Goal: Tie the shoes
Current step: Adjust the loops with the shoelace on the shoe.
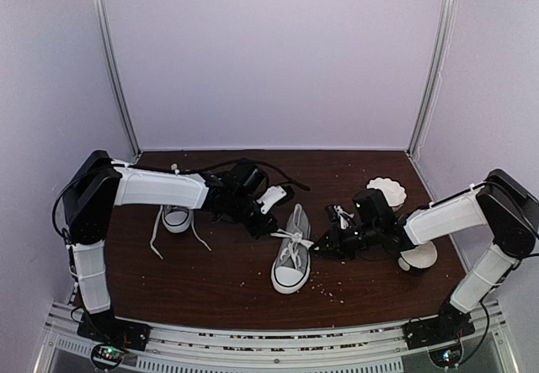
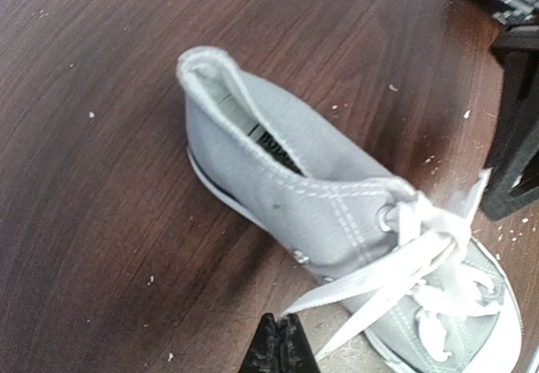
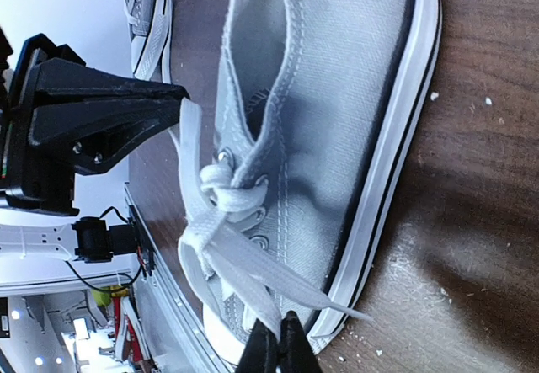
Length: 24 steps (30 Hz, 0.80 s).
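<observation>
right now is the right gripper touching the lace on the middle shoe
Touching. The right wrist view shows the right gripper shut, with the white lace of the shoe running straight in between its fingertips.

Only one piece of print shows. In the left wrist view, it sits inside the opening of the grey shoe [image 2: 328,200], down on the insole. It is a short line of dark capital letters running along the shoe's length. The canvas edge covers part of the line and the rest is blurred, so no word or brand can be read for certain. The shoe's outer canvas, its white sole and its toe cap bear no readable mark in any view. Nothing legible stands on the tabletop, the arms or the walls.
</observation>
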Available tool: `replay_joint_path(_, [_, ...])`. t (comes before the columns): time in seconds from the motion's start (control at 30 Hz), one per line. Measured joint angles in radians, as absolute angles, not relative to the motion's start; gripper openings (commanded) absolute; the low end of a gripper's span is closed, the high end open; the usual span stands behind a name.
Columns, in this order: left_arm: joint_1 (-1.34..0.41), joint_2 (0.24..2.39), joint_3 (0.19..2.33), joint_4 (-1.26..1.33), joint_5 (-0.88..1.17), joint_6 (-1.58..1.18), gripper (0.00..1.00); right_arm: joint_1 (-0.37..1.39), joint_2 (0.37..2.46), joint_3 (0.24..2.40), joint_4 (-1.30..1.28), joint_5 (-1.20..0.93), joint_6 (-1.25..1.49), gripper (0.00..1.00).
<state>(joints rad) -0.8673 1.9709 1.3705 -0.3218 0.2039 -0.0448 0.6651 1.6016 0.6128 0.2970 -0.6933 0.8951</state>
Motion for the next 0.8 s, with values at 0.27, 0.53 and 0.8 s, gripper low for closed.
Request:
replay_joint_path(0.27, [-0.828, 1.969, 1.327, -0.292, 0.191, -0.051, 0.0, 0.671, 1.575, 0.669, 0.107, -0.675, 0.767, 0.0])
replay_joint_path(0.53, [-0.814, 1.975, 1.326, -0.251, 0.186, -0.051, 0.0, 0.712, 1.602, 0.67, 0.071, -0.68, 0.727, 0.0])
replay_joint_path(0.8, [-0.808, 2.028, 1.326, -0.235, 0.186, -0.051, 0.0, 0.712, 1.613, 0.67, 0.058, -0.674, 0.696, 0.0])
